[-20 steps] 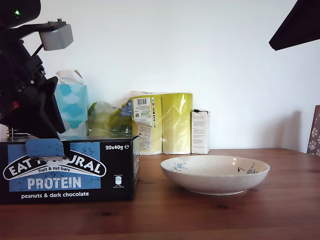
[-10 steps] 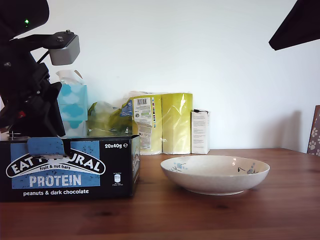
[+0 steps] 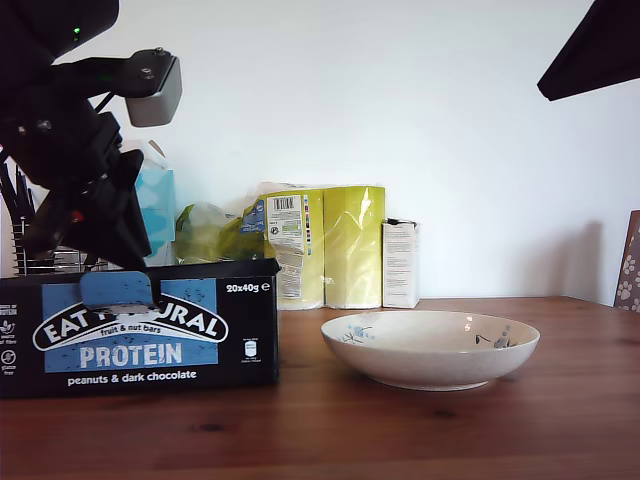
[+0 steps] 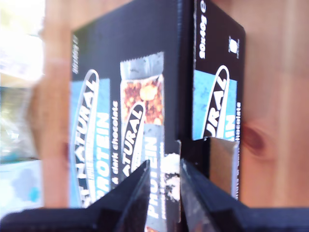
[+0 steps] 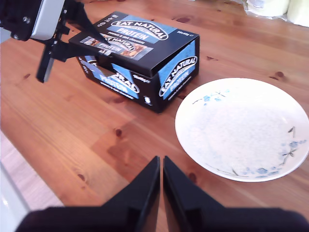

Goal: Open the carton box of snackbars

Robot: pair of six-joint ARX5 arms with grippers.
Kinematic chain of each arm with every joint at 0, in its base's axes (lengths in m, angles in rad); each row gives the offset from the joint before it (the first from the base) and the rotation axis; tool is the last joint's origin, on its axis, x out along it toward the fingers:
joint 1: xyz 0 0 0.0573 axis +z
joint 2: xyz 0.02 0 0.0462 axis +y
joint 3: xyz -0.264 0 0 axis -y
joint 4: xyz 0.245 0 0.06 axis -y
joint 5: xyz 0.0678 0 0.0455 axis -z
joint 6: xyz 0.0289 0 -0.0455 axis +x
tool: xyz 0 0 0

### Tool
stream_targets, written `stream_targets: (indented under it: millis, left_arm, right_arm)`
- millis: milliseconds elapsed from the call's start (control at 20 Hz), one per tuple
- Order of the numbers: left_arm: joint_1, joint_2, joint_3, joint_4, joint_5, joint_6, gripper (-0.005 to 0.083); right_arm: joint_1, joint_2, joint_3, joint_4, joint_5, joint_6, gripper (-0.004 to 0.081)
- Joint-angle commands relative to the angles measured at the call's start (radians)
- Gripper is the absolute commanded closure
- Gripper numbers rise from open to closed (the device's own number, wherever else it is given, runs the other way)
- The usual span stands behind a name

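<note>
You see my first gripper (image 4: 163, 181) pinching the carton box (image 3: 140, 325) lid edge by the blue tab (image 3: 117, 290) at its 12 o'clock, for lifting; my second gripper (image 5: 161, 186) hangs closed, empty.

Exterior cam sits low, about tabletop level, facing the back wall, close to the carton box (image 3: 140, 325) and the bowl (image 3: 430, 348). First wrist cam looks straight down at the box lid (image 4: 125, 96) from very close, kinda blurry. Second wrist cam hangs high and well back, angled down, catching the same box (image 5: 140, 58) and bowl (image 5: 241, 128).
</note>
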State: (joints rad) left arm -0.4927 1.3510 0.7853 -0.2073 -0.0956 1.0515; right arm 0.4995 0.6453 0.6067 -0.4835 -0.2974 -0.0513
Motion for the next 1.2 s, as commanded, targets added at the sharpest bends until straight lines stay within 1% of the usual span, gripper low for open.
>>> stream_targets:
  millis: [0,150,300,450,800,900,950,1000,1050,1100,1150]
  left_arm:
    - [-0.002,0.008,0.0,0.043,-0.018,0.005,0.0629]
    - [-0.001,0.008,0.001,0.068,-0.056,0.008,0.0629]
    - [-0.001,0.004,0.008,0.095,-0.107,0.057,0.0629]
    - [0.0,-0.01,0.033,0.158,-0.143,0.06,0.0629]
    - [0.001,-0.023,0.225,0.245,-0.209,0.042,0.0629]
    - [0.002,-0.023,0.275,0.229,-0.227,-0.039,0.0629]
    - [0.002,-0.024,0.289,0.204,-0.245,-0.108,0.063]
    - [0.002,-0.034,0.296,0.156,-0.255,-0.183,0.0652]
    - [-0.001,-0.047,0.296,0.081,-0.238,-0.255,0.0718]
    - [-0.008,-0.059,0.296,-0.005,-0.201,-0.31,0.0785]
    - [-0.014,-0.071,0.296,-0.105,-0.146,-0.369,0.0794]
  right_arm:
    - [0.004,-0.001,-0.003,0.006,-0.018,-0.002,0.0783]
    - [0.004,-0.001,-0.003,0.003,-0.018,-0.002,0.0783]
    - [0.004,-0.001,-0.003,0.003,-0.018,-0.002,0.0783]
    - [0.004,-0.001,-0.003,0.0,-0.018,-0.002,0.0783]
    - [0.004,0.0,-0.003,-0.002,-0.019,-0.002,0.0783]
    - [0.004,-0.001,-0.003,-0.002,-0.019,-0.002,0.0783]
    - [0.004,-0.001,-0.003,-0.003,-0.019,-0.002,0.0783]
    - [0.004,-0.001,-0.003,-0.003,-0.019,-0.002,0.0783]
    - [0.004,-0.001,-0.003,-0.004,-0.019,-0.002,0.0783]
    - [0.004,-0.001,-0.003,-0.003,-0.019,-0.002,0.0783]
    - [0.004,-0.001,-0.003,-0.001,-0.018,-0.002,0.0783]
